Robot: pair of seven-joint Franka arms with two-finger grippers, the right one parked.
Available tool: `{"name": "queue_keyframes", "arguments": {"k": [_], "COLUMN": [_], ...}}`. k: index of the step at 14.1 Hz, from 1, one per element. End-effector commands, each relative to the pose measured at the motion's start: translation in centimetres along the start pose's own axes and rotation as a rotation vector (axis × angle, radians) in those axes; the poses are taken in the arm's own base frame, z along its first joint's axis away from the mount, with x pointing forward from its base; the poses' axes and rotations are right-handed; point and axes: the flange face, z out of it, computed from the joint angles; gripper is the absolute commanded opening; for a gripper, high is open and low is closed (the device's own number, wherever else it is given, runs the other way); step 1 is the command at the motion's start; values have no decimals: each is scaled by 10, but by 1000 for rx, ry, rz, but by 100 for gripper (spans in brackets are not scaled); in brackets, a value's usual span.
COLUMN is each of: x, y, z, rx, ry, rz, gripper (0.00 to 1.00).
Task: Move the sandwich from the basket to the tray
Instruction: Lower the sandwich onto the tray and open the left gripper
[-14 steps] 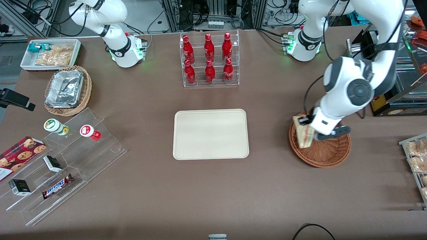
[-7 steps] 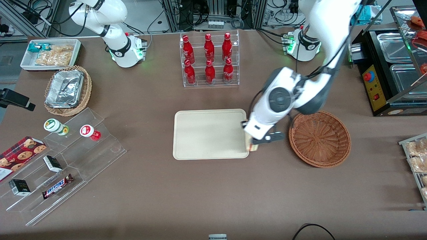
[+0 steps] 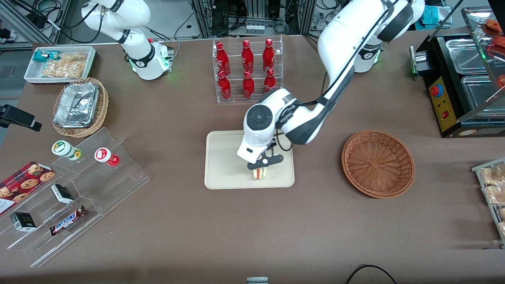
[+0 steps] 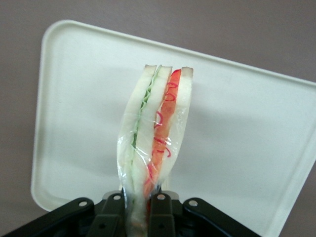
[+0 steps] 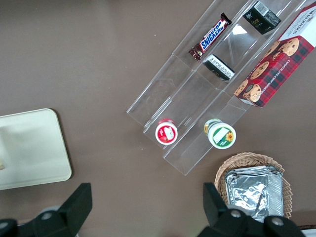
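The jaws are clamped on the sandwich (image 4: 155, 148), which hangs filling-edge out over the tray (image 3: 225, 173). The gripper (image 3: 263, 162) sits above the tray's nearer half, toward its five o'clock corner. The basket (image 3: 378, 163) lies on the worktop (image 3: 252, 228) toward the working arm's end.

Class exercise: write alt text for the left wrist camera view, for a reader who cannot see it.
A black two-finger gripper is shut on a wedge-shaped sandwich in clear wrap, pale bread with green and red filling showing along its edge. It hangs over a cream-beige rectangular tray with rounded corners lying on a brown table.
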Motion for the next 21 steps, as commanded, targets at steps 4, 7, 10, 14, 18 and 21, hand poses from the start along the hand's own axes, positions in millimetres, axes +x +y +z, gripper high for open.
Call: {"name": "queue_keyframes", "arguments": {"k": [4, 7, 10, 14, 18, 21], "x": [-11, -14, -14, -21, -23, -6], "y": [21, 23, 25, 27, 20, -1], "z": [28, 41, 41, 32, -25, -55], "rx": [21, 28, 7, 14, 26, 70], "ry": [-9, -17, -18, -3, 30, 48], "rz": [23, 53, 48, 86, 87, -24], "gripper": [0, 0, 28, 100, 100, 100]}}
